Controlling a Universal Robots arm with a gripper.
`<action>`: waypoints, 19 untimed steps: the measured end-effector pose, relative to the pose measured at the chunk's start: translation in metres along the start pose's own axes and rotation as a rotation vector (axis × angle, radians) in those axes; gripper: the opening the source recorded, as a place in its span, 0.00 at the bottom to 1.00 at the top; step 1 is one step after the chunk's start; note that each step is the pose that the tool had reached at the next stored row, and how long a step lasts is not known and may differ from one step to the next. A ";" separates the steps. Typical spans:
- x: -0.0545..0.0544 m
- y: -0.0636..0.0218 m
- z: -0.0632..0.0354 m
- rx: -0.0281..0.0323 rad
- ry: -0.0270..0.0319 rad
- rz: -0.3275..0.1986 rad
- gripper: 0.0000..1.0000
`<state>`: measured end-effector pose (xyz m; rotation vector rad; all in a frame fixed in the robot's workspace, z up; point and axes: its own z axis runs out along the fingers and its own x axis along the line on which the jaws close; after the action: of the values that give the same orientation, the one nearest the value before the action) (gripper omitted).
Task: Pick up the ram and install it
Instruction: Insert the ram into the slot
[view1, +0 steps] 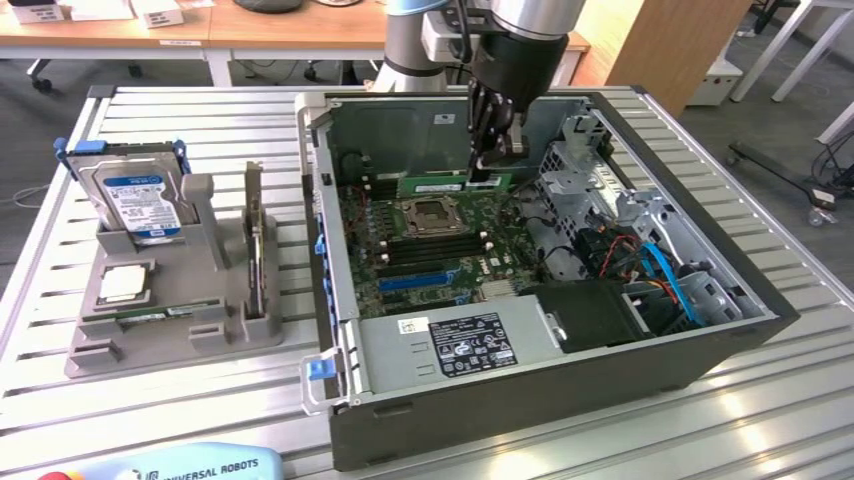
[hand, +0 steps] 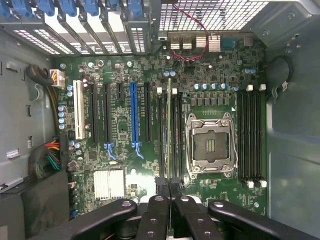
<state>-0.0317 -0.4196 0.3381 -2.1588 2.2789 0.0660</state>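
Presently gripper (view1: 483, 172), fingers together, tips at one end of the ram (view1: 447, 186), which is held just above a motherboard slot inside the computer case (view1: 534, 390), 12 o'clock of the CPU socket (view1: 430, 214); grey holder (view1: 160, 340) at the case's 9 o'clock carries a hard drive (view1: 134, 195)

A slatted metal desk (view1: 160, 410) in a workroom, with wooden furniture and grey floor behind it.
The desk's pale ribs run across the exterior view and catch bright glare (view1: 747, 410) at the lower right. Across the upper left stands a light wooden table (view1: 267, 35) carrying small white boxes (view1: 160, 12). A tall wooden panel (view1: 654, 40) rises at the upper right, with white table legs (view1: 801, 40) beside it. Dark grey floor (view1: 20, 130) shows at the left edge and the right, where black cables (view1: 787, 165) trail near a caster wheel (view1: 821, 215).
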 end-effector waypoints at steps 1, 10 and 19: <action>0.000 0.0001 0.0001 -0.0001 0.0002 0.000 0.11; -0.004 0.0002 0.0049 -0.0001 0.0003 0.000 0.11; -0.004 -0.0001 0.0169 0.0000 0.0002 0.000 0.11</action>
<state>-0.0318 -0.4148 0.3213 -2.1586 2.2794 0.0659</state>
